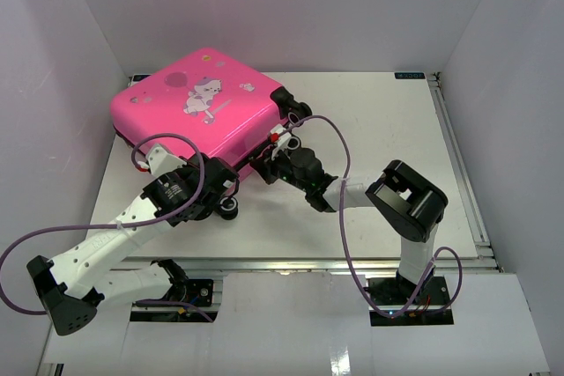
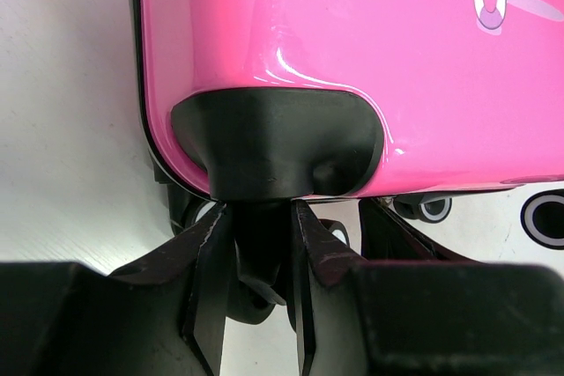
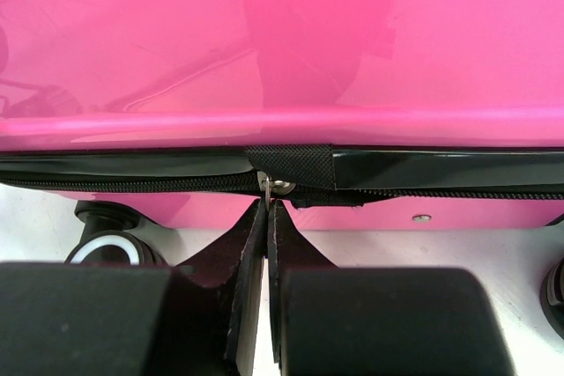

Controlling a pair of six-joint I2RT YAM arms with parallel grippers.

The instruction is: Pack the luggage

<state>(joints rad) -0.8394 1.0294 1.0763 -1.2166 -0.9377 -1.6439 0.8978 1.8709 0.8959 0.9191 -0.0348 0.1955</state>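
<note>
One suitcase lies on the bench (image 1: 397, 147): the luggage (image 1: 189, 107), a glossy hot-pink hard shell, flat on its side at the back left, lid down, one cartoon animal print (image 1: 204, 94) facing up. Two arms reach to its near edge, the left arm (image 1: 97, 248) to the near corner and the right arm (image 1: 405, 204) further along the same side. Each arm trails one purple cable (image 1: 344, 217).

In the left wrist view three wheels show: one castor (image 2: 260, 226) under the black corner housing (image 2: 273, 143), and two more (image 2: 432, 209) off to the right below the shell. The left jaws stand part open with that first castor between them, one of the fingers (image 2: 211, 288) close against each flank of it. Whether they are already pinching it or only lying alongside I cannot tell.

In the right wrist view one black zip (image 3: 132, 184) runs along the seam below the pink shell, crossed by one woven black tab (image 3: 291, 165). One wheel with a pale ring (image 3: 106, 248) sits at lower left. The right jaws are clenched, fingers (image 3: 251, 253) nearly meeting, and their tips nip the small metal zipper pull (image 3: 264, 189) just under the woven tab.
</note>
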